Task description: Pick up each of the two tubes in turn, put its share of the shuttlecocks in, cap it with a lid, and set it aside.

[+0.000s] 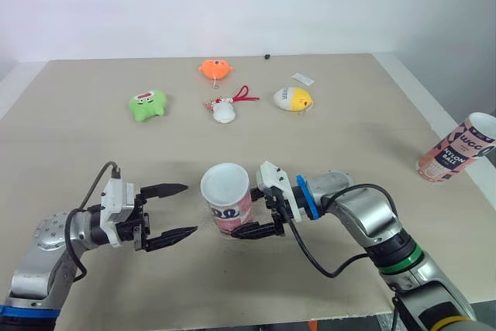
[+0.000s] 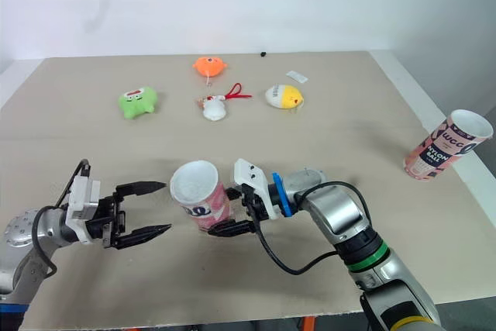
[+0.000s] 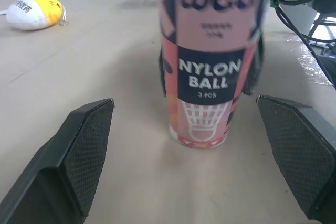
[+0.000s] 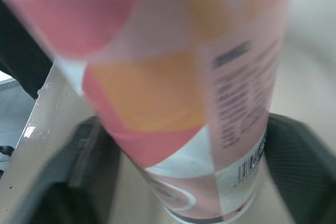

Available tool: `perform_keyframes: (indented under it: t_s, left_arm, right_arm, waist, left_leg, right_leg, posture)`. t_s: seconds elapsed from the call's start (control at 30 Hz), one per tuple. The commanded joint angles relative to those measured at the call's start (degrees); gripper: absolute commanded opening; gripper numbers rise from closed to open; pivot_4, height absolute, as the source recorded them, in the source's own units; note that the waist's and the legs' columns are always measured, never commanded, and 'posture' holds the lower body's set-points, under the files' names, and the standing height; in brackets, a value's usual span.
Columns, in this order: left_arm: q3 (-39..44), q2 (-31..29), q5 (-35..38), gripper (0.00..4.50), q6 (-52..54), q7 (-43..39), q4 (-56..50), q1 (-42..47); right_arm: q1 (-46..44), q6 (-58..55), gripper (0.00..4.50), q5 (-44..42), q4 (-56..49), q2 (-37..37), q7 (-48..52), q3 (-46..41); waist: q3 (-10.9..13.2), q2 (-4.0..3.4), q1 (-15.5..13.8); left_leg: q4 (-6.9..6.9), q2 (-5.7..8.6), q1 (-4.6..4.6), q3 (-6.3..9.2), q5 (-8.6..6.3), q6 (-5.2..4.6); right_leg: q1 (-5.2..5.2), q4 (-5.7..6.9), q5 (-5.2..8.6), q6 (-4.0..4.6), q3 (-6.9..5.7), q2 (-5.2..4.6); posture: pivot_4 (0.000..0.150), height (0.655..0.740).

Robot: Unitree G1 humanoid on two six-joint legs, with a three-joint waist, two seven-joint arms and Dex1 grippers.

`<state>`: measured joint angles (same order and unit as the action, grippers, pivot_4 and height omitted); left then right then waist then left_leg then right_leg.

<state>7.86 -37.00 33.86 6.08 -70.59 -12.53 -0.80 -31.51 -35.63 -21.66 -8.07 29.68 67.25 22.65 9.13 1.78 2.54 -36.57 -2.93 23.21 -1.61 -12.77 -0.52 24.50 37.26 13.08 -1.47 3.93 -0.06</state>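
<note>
Pinching the tube (image 1: 226, 201) low, the right gripper (image 1: 248, 212) could tip it. The left gripper (image 1: 190, 208), fingers spread just left, might knock it closing.

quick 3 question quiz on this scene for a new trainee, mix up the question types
1. True or false: the left tool is shut on the near tube.
2. Where is the far tube? A) near the table's right edge B) lying at the table's middle C) in the left tool.
3. How many small toys lie on the far side of the table?
Key: 1 false: it is open beside the tube, and the right tool grips it. 2 A. 3 four: green toy, orange toy, white toy, yellow toy.
</note>
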Motion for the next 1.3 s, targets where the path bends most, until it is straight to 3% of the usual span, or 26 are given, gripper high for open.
perform_keyframes:
  t_s: [0.03,0.37,0.63,1.0,1.3]
  left_arm:
    - [-0.2,0.2,0.2,4.5,-1.0,-0.6,-0.3,0.9]
    - [-5.5,2.0,-0.7,4.5,-0.4,-0.7,1.1,7.0]
    - [-10.7,10.1,-0.5,4.5,1.3,-0.3,7.0,19.3]
    - [-13.8,19.9,-1.9,4.5,0.6,-1.2,18.5,32.5]
    - [-15.5,23.6,-6.1,4.5,-0.4,-0.6,25.3,37.9]
  right_arm:
    - [-1.4,0.0,3.58,-0.9,-0.2,-0.2,-0.4,-2.4]
    - [-0.1,-3.1,3.58,-4.6,-1.5,3.5,-3.1,-12.6]
    - [7.6,-6.0,3.58,-7.7,-4.9,6.7,-14.0,-28.2]
    - [18.6,-3.5,3.58,-4.0,-10.1,-4.5,-45.2,-47.2]
    - [23.0,5.1,3.58,2.8,-7.9,-7.7,-54.4,-46.9]
  waist:
    - [0.0,0.0,0.0]
    - [0.0,0.0,-0.1]
    - [0.0,0.0,-1.0]
    - [0.0,-0.08,-1.2]
    - [-0.1,-0.24,-0.9]
  left_leg:
    - [-0.01,0.0,0.0,0.0,0.0,0.0]
    - [-0.09,0.04,0.01,0.0,0.0,0.01]
    - [-0.16,0.16,0.05,0.02,0.01,0.01]
    - [-0.26,0.19,0.06,0.03,0.04,0.05]
    - [-0.46,0.25,0.09,-0.04,0.04,0.05]
  right_leg:
    - [0.0,0.0,0.0,0.0,0.0,0.0]
    - [-0.07,0.01,-0.06,-0.08,0.02,-0.01]
    - [-0.12,0.0,-0.11,-0.2,0.11,-0.02]
    - [-0.14,0.01,-0.21,-0.35,0.2,0.02]
    - [-0.17,0.01,-0.32,-0.5,0.37,0.03]
  posture:
    - [0.15,0.74]
    - [0.15,0.74]
    - [0.15,0.74]
    - [0.15,0.74]
    - [0.15,0.74]
